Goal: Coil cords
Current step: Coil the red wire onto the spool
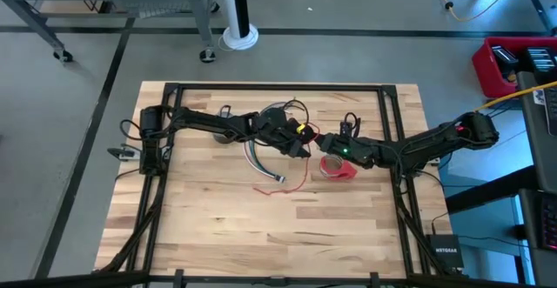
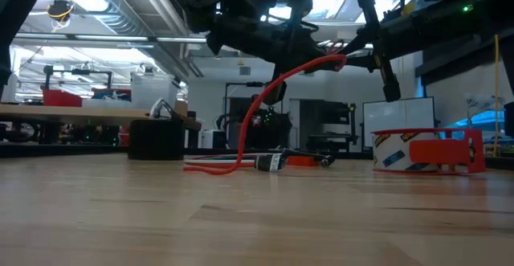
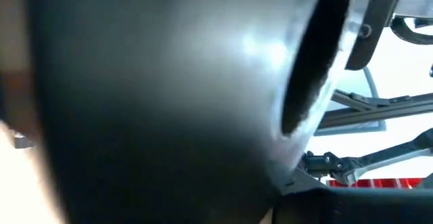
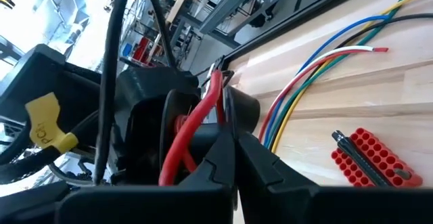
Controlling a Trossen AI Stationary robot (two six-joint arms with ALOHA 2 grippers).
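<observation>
My right jaws (image 4: 226, 143) are clamped together on a red wire (image 4: 196, 126) of the cords, mid-air above the table (image 1: 218, 236). Just beside them my left jaws (image 1: 300, 146) are closed too — whether on the wire I cannot tell, since the left wrist view is blocked by a dark blur. From the pinch the red wire droops in a soft arc to a loose end beside the rest of the bundle (image 2: 241, 163), lying flat on the table with its plug end. Loose green, blue, yellow and white strands (image 4: 318, 68) fan across the wood. A red tape roll (image 2: 426, 151) sits close by on the right. I judge the wires light, limp and springy — best held near the coil's crossing point, where loops cannot slip free.
</observation>
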